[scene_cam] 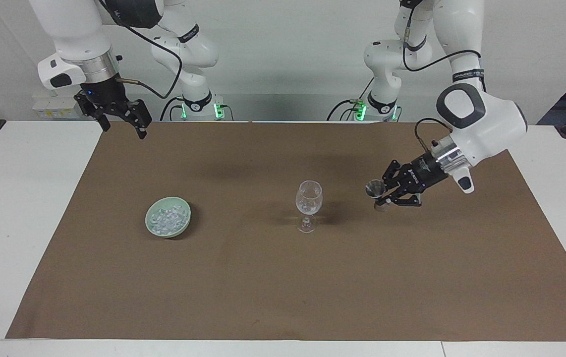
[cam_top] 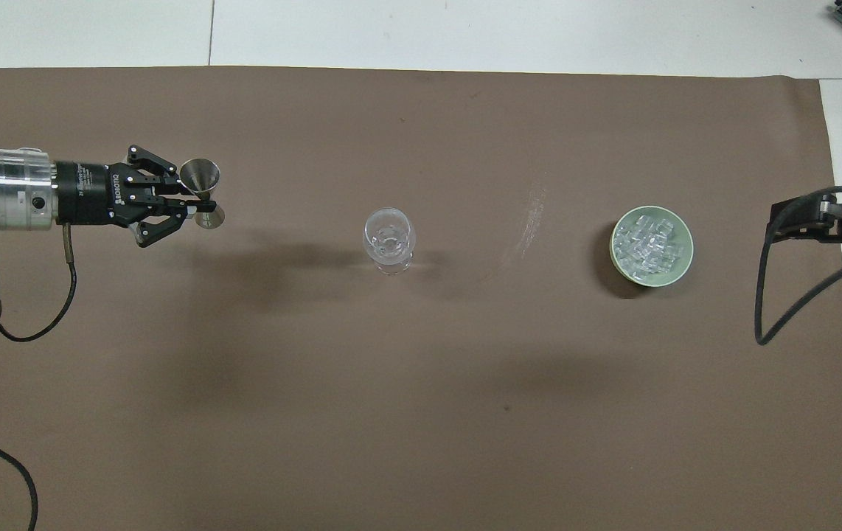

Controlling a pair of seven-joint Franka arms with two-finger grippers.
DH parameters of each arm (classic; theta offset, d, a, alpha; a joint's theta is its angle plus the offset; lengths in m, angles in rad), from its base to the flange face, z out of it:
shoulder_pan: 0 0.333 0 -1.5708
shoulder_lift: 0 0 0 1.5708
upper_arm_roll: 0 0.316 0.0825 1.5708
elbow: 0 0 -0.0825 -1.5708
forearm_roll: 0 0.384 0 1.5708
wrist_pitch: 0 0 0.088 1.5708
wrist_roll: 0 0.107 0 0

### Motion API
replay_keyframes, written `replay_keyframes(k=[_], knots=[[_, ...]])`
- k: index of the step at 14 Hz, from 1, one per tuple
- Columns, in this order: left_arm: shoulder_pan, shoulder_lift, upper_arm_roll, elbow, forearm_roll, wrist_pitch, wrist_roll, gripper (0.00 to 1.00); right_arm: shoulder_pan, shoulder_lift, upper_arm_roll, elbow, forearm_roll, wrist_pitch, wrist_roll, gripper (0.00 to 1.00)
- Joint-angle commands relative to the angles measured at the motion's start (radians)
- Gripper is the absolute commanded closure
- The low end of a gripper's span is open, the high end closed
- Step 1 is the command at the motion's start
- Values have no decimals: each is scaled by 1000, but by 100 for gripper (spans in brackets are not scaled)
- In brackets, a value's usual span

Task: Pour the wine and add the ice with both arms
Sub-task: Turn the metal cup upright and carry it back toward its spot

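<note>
A clear stemmed wine glass (scene_cam: 309, 204) stands mid-mat; it also shows in the overhead view (cam_top: 389, 240). My left gripper (scene_cam: 381, 197) (cam_top: 196, 200) is shut on a small metal jigger (scene_cam: 375, 188) (cam_top: 200, 175). It holds the jigger upright, well above the mat, beside the glass toward the left arm's end. The jigger does not touch the mat. The ice (scene_cam: 166, 217) (cam_top: 648, 242) lies heaped in a pale green bowl (scene_cam: 169, 234) (cam_top: 675, 274) toward the right arm's end. My right gripper (scene_cam: 124, 118) (cam_top: 819, 221) waits open and high over the mat's edge.
A brown mat (scene_cam: 263, 287) (cam_top: 391, 405) covers most of the white table (scene_cam: 25, 223). Black cables hang from both wrists. No bottle is in view.
</note>
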Motion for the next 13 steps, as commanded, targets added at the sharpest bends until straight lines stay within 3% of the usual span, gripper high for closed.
replay_keyframes(k=[1,4,9,13], knots=[[56,11,-10,-30,-63,-56,83,100,-21,-21,8,-30,14,26,-39,0],[121,34,-12,-33,-78,-110,111,100,-21,-21,8,-30,14,29,-39,0],[259,123,-10,-39,-80,-264,345,100,-24,-3,8,-31,15,127,-37,0],[296,161,-10,-39,-77,-286,446,100,-15,75,8,-28,14,196,-37,0]])
